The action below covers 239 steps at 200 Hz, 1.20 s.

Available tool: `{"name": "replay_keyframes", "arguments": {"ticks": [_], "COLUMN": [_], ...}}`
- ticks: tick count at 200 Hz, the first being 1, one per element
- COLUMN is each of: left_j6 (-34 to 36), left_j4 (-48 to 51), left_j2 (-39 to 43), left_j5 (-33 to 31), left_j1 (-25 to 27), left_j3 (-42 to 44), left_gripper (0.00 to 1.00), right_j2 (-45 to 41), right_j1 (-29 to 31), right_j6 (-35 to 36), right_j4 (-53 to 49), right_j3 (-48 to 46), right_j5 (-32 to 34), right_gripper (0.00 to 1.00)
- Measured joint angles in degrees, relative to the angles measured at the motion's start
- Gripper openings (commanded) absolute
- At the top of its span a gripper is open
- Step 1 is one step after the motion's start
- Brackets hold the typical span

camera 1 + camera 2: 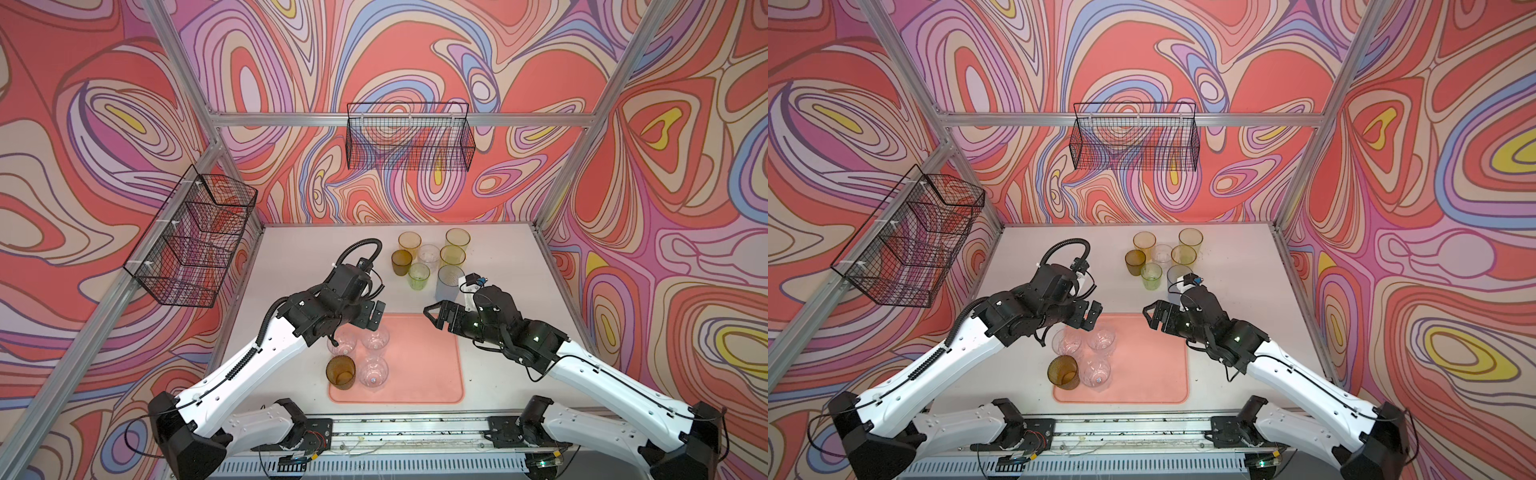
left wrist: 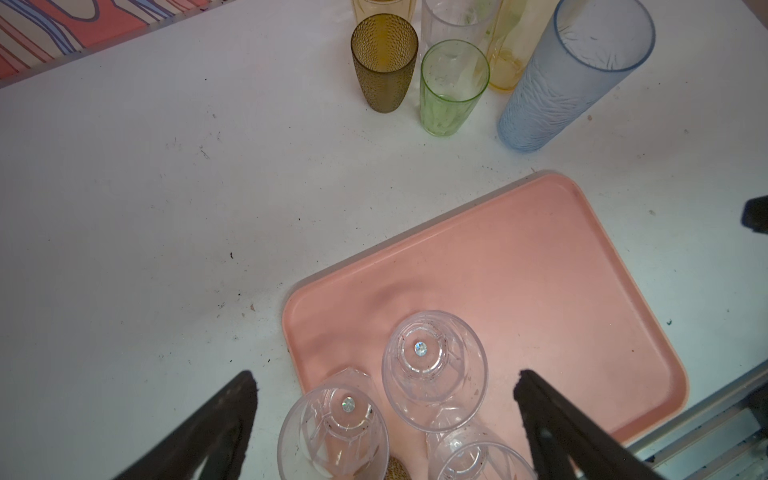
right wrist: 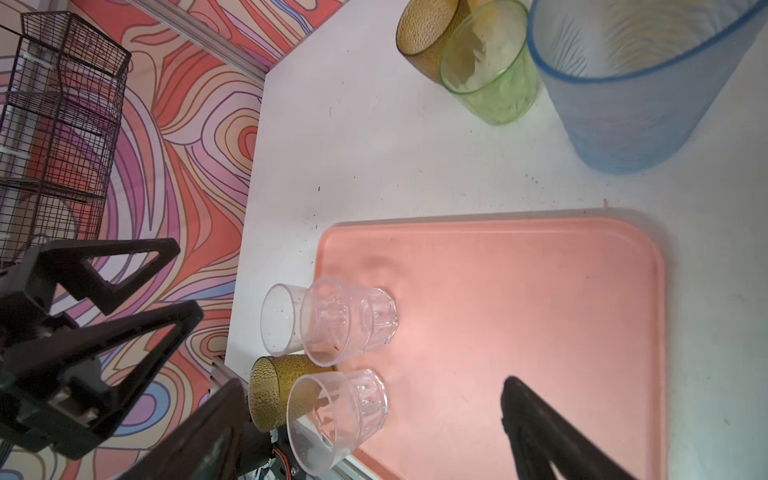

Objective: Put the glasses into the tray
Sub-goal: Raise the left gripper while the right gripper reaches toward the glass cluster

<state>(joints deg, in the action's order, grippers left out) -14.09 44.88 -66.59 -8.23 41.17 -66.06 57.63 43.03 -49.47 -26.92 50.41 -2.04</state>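
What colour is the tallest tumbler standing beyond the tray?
The tall frosted tumbler is pale blue with fine streaky lines; the left wrist view shows it best.

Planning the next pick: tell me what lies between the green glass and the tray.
Only bare white table lies between the green glass and the tray, clearest in the left wrist view.

Bright, even light falls from overhead, so shadows are soft: a faint grey smudge on the tray just ahead of the left gripper. Its fingers loom dark and fuzzy. Tiny glints spark in the clear tumblers between them. Beyond the right gripper, the blue tumbler stretches and blurs.
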Motion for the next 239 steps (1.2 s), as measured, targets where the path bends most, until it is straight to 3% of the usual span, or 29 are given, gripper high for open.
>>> {"name": "replay_keyframes", "arguments": {"ticks": [68,115,173,239], "left_j6": [2.12,2.29,2.25,1.84], "left_j4": [-4.96,-7.91,-8.72,-8.85], "left_j2": [3.93,9.09,8.39,11.28], "left_j5": [3.04,3.3,3.37,3.02], "left_j1": [0.04,0.04,0.04,0.04], "left_j3": [5.97,7.67,8.13,8.52], "left_gripper": [1.0,1.0,1.0,1.0], "right_j2": [11.13,20.31,33.55,50.64], "right_j1": [0.0,-0.26,-3.02,-6.75], "right_j6": [9.03,12.28,17.42,22.43], "right_j4": [-11.02,-11.85,-13.75,-16.76], "right_j3": [18.23,25.44,38.18,54.05], "right_j5": [5.55,6.56,9.38,12.11], "right_gripper": [0.98,0.98,0.98,0.78]}}
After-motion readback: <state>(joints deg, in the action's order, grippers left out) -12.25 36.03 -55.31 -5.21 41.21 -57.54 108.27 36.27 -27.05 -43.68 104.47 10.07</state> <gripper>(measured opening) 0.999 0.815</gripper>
